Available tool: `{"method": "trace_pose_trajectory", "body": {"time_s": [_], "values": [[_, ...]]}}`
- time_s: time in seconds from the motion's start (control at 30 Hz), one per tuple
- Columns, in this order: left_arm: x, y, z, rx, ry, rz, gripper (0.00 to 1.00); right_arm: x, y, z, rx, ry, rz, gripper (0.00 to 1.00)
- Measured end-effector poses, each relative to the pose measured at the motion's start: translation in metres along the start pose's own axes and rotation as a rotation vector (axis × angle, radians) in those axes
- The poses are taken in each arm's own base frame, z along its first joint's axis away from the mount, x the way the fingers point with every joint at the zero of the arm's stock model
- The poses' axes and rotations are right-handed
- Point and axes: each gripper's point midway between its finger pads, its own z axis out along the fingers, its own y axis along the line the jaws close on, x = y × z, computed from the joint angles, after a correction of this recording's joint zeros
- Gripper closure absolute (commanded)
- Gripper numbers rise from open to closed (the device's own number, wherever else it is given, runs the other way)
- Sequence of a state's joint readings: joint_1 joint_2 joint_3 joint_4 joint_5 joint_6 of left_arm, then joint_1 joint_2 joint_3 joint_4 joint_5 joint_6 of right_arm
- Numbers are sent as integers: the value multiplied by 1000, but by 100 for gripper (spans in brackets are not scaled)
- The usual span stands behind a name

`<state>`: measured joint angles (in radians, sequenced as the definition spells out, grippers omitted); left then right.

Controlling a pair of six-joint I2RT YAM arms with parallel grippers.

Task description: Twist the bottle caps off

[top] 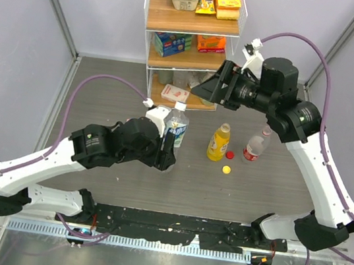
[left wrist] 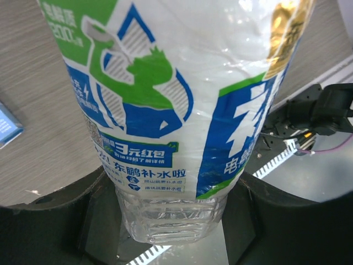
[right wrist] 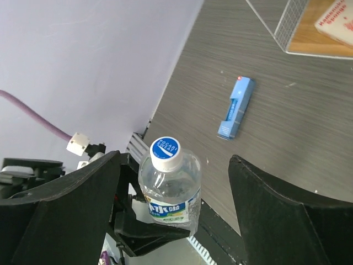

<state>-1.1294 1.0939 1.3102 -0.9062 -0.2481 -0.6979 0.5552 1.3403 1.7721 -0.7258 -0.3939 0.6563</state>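
**Left tool clamps the water bottle; right tool hangs released near its cap**

The left arm reaches across the worktop (top: 247, 196) with its elbow bent. Its tool (top: 168, 150) is clenched on the lower body of the blue-label water bottle (top: 177, 127). The bottle is held upright above the worktop's middle, in front of the wire shelf rack (top: 174, 19). Its white-and-blue cap (right wrist: 166, 153) sits on the neck.

The right arm arches high, its wrist angled down toward that bottle. Its tool (top: 205, 89) is released, fingers spread wide and clear of the cap.

To the right stand the yellow-orange juice bottle (top: 218, 143) and the clear red-label bottle (top: 255, 145). A loose red cap (top: 229, 155) and a yellow cap (top: 226, 169) lie between them.
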Motion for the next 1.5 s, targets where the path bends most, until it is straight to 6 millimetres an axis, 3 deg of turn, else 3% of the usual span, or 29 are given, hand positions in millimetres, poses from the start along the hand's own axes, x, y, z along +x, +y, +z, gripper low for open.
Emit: {"method": "trace_pose_trajectory", "body": {"time_s": [0.33, 0.6, 0.93, 1.13, 1.2, 1.23, 1.33, 1.43, 1.5], "values": [[-5, 0, 15, -101, 51, 102, 92, 23, -6, 18, 158, 65, 8, 19], [-19, -8, 10, -95, 35, 127, 92, 46, -17, 33, 252, 116, 7, 39], [-15, -7, 15, -112, 58, 153, 92, 41, -21, 33, 278, 89, 2, 33], [-15, -6, 15, -114, 61, 157, 92, 37, -18, 32, 272, 77, 2, 40], [-15, -6, 15, -114, 61, 157, 92, 37, -18, 32, 273, 76, 4, 59], [-15, -6, 15, -114, 61, 157, 92, 37, -18, 32, 273, 76, 4, 63], [-15, -6, 15, -114, 60, 155, 92, 37, -19, 32, 277, 75, 11, 87], [-15, -6, 15, -114, 61, 156, 92, 37, -19, 32, 277, 75, 12, 99], [-15, -6, 15, -115, 61, 156, 92, 37, -18, 32, 274, 78, 11, 99]]}}
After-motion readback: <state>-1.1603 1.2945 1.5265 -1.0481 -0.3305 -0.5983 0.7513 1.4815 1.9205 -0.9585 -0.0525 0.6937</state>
